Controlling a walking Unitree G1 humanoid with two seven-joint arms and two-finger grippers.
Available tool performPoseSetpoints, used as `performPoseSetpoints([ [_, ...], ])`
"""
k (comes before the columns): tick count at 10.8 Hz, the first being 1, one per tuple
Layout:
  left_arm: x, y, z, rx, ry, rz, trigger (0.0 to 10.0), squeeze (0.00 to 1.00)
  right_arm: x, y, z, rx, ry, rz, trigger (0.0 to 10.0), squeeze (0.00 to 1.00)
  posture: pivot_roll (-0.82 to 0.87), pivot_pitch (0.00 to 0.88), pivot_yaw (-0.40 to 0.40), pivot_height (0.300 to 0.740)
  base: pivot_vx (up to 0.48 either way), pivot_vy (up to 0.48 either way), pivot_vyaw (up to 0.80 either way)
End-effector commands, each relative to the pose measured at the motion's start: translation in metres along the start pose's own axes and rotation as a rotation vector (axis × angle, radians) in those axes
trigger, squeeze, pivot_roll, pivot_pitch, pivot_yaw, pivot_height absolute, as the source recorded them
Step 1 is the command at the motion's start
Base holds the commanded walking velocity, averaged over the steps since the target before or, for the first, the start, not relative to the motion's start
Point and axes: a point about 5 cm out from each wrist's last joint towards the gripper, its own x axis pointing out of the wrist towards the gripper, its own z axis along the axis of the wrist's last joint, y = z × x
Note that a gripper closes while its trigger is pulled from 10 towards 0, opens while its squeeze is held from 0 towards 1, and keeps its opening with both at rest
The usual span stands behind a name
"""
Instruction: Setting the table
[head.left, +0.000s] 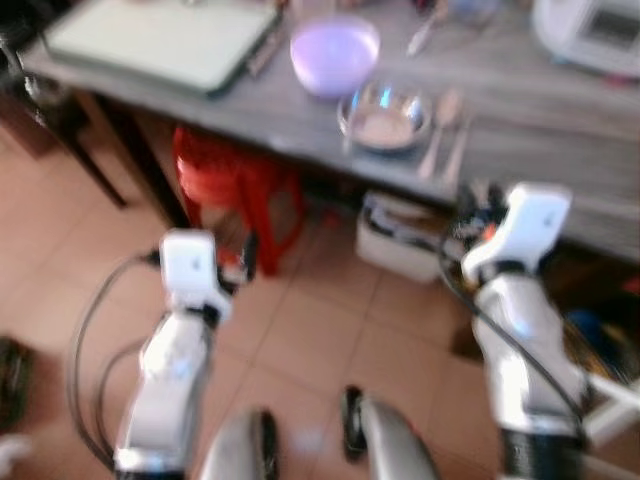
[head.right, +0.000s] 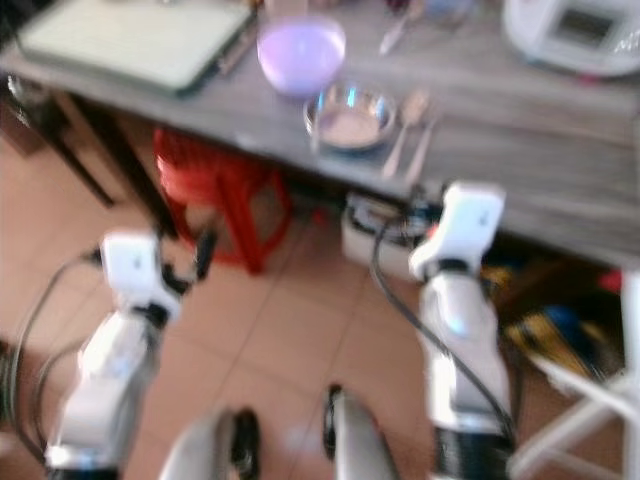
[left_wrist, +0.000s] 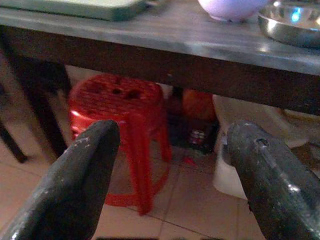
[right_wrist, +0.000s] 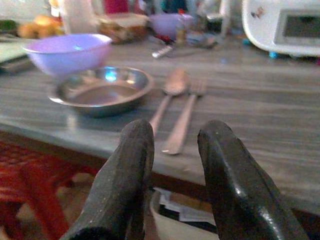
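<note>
Left gripper (left_wrist: 167, 180) low, before table edge, fingers wide apart, empty; red stool (left_wrist: 120, 107) beyond it under table. Right gripper (right_wrist: 172, 172) just above table edge (right_wrist: 60, 130), fingers parted narrowly, empty. Spoon (right_wrist: 169, 97) and fork (right_wrist: 185, 117) lie side by side on grey table, handles toward robot, heads pointing away. Steel plate (right_wrist: 102, 90) just left of spoon. Purple bowl (right_wrist: 67, 50) behind plate. White appliance (right_wrist: 282, 25) far right.
</note>
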Motion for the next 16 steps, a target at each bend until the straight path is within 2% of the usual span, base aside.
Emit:
performPoseSetpoints([
  [1,-0.003,0.000,-0.005,-0.005,0.023,0.002,10.0,0.00,0.000,-0.001,0.002,-0.002,-0.007,-0.003,10.0,0.00,-0.04,0.189,0.016,0.740,-0.240,0.000,0.00],
  [2,-0.002,0.000,-0.005,-0.003,0.020,0.002,10.0,0.00,0.001,-0.001,0.001,0.004,-0.008,-0.002,10.0,0.00,-0.04,0.182,0.014,0.740,-0.240,0.000,0.00],
  [3,0.000,0.000,-0.006,-0.001,0.018,0.003,10.0,0.00,0.003,0.000,0.001,0.000,-0.011,0.001,10.0,0.54,-0.04,0.172,0.012,0.740,0.000,0.000,0.00],
  [4,0.001,0.000,-0.005,-0.001,0.014,0.003,10.0,0.00,0.005,0.000,0.001,-0.006,-0.013,0.003,10.0,0.22,-0.04,0.169,0.012,0.740,0.000,0.000,0.00],
  [5,0.001,0.000,-0.004,-0.003,0.008,0.001,10.0,0.00,0.006,0.000,0.001,-0.008,-0.012,0.002,10.0,0.16,-0.04,0.169,0.012,0.740,0.000,0.000,0.00],
  [6,0.001,-0.002,-0.003,-0.012,-0.004,-0.010,10.0,0.00,0.006,0.000,-0.002,-0.003,0.011,-0.013,10.0,0.00,-0.04,0.166,0.013,0.740,0.000,0.000,0.00],
  [9,-0.002,-0.011,-0.008,-0.032,0.000,-0.082,10.0,0.00,0.005,0.003,-0.008,-0.002,0.029,-0.009,10.0,0.00,-0.04,0.152,0.001,0.740,0.000,0.000,-0.80],
  [12,-0.004,-0.018,-0.009,-0.062,-0.003,-0.102,10.0,0.00,0.009,0.004,-0.006,-0.003,0.022,0.007,10.0,0.00,-0.05,0.153,-0.004,0.740,0.000,-0.293,-0.80],
  [16,-0.005,-0.015,-0.010,-0.058,-0.006,-0.103,10.0,0.00,0.010,0.007,-0.006,-0.004,0.020,0.024,10.0,0.00,-0.04,0.156,-0.005,0.740,0.000,-0.368,-0.80],
])
